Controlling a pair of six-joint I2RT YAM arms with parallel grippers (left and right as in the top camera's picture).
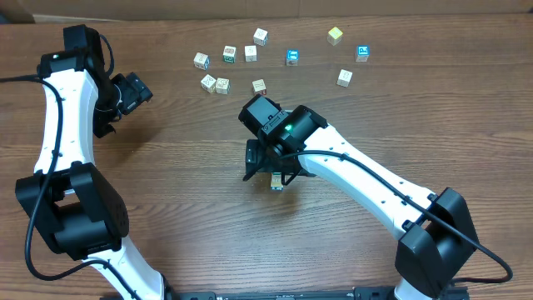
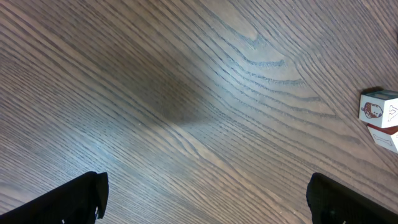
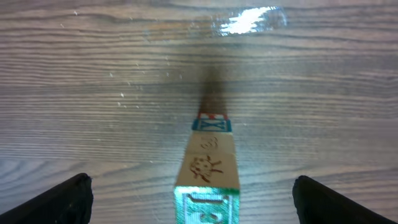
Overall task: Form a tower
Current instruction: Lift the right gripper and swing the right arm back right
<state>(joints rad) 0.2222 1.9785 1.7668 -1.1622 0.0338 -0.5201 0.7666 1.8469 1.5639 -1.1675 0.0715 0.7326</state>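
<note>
Right wrist view: the tower (image 3: 207, 163) stands upright on the table (image 3: 74, 74), cyan-green face on top, a bug print on the side below it, blue and red edges lower down. Exact cube count is hard to tell from this angle. The right gripper (image 3: 193, 198) straddles it w/ jaws spread wide, one finger each side and well clear of the wood; nothing is held.

In the overhead view the tower (image 1: 276, 182) sits mid-table, mostly hidden under the right arm's head. Loose cubes (image 1: 251, 53) are scattered along the far side, the nearest cube (image 1: 259, 87) just beyond the arm.

The left gripper (image 2: 205, 200) is also wide open, over bare table w/ nothing between the fingers; two cubes show at the frame's right edge.

Risks, as I judge them:
- The stack is narrow and tall, so any sideways drift on the pull-back could clip the top cube w/ a finger and topple it. A straight lift looks safest.
- Swinging toward the far cubes too low could brush the tower w/ the arm or cable.
- The cubes may not be square to each other, so a table bump could shift them.
</note>
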